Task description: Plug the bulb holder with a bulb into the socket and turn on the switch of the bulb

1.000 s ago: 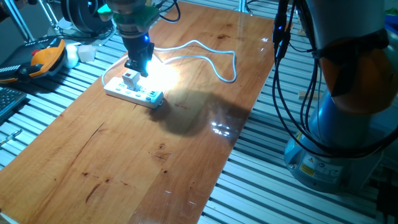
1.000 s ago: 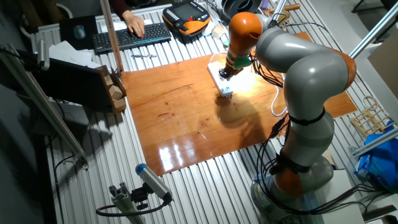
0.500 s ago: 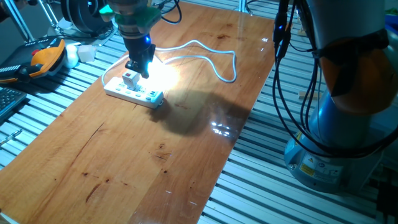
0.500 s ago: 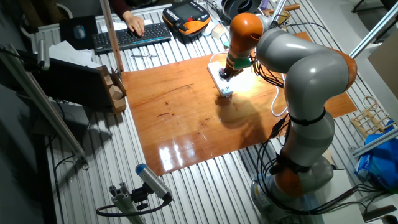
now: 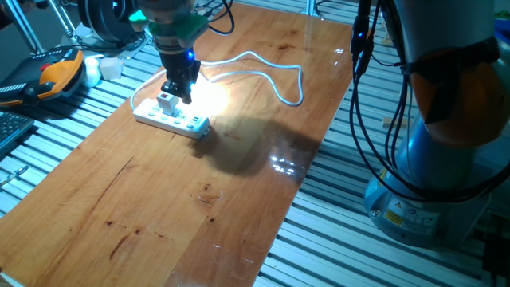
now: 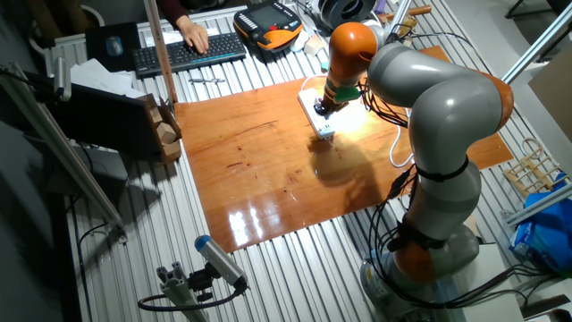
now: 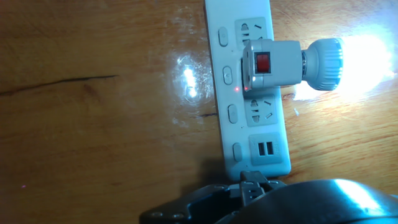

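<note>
Hand view shows the wooden table filling the frame, with the socket running from twelve o'clock down to about five. The bulb holder sits plugged into it at roughly one o'clock, its bulb glaring white toward three o'clock. The switch faces up, untouched. In one fixed view the gripper hangs right above the holder; its fingers are closed. Judging by the glow, plugging and switching look finished, with only withdrawal left.

Glossy wooden tabletop, ribbed metal bench, keyboard
</note>
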Available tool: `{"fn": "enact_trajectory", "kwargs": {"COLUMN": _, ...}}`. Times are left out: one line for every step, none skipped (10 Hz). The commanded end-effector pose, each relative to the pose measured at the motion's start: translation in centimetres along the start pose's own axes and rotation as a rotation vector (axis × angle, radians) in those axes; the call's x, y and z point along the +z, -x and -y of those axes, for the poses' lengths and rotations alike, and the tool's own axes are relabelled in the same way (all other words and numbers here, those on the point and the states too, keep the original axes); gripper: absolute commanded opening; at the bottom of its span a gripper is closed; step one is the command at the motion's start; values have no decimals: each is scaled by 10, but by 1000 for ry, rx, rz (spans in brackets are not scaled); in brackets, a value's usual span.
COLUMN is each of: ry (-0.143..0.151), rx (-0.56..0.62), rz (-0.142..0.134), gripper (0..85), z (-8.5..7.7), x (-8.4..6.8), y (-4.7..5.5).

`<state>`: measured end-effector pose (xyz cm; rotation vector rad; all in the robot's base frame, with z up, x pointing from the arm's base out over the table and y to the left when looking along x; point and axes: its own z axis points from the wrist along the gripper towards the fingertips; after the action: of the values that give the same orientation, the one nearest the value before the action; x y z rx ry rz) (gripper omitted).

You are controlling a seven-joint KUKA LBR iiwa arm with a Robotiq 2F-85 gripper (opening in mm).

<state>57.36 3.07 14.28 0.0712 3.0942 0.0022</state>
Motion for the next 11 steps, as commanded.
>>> {"fn": "enact_trajectory", "kwargs": {"ry": 4, "rx": 0, "rz": -2, "gripper": 0, "z": 0, "x": 0, "y": 0}}
{"fn": "enact_trajectory", "kwargs": {"ry": 6, "rx": -2, "rz": -2, "gripper": 0, "z": 0, "x": 1, "y": 0}}
{"fn": "enact_trajectory", "kwargs": {"ry": 6, "rx": -3, "rz": -2, "gripper": 0, "z": 1, "x": 1, "y": -1}}
{"fn": "enact_trajectory", "kwargs": {"ry": 6, "rx": -3, "rz": 0, "gripper": 0, "z": 1, "x": 1, "y": -1}}
{"fn": "enact_trajectory", "kwargs": {"ry": 1, "rx": -4, "rz": 3, "gripper": 0, "z": 1, "x": 1, "y": -1}}
{"fn": "enact_trajectory", "kwargs": {"ry": 1, "rx": -4, "rz": 3, "gripper": 0, "z": 0, "x": 1, "y": -1}}
{"fn": "enact_trajectory", "kwargs": {"ry": 3, "rx": -4, "rz": 1, "gripper": 0, "z": 0, "x": 1, "y": -1}}
{"fn": "enact_trajectory", "kwargs": {"ry": 2, "rx": -2, "rz": 6, "gripper": 0, "z": 0, "x": 1, "y": -1}}
{"fn": "enact_trajectory", "kwargs": {"ry": -3, "rx": -2, "rz": 6, "gripper": 0, "z": 0, "x": 1, "y": -1}}
{"fn": "enact_trajectory", "kwargs": {"ry": -2, "rx": -1, "rz": 0, "gripper": 0, "z": 0, "x": 1, "y": -2}}
{"fn": "enact_trajectory", "kwargs": {"ry": 1, "rx": -1, "rz": -5, "gripper": 0, "z": 0, "x": 0, "y": -2}}
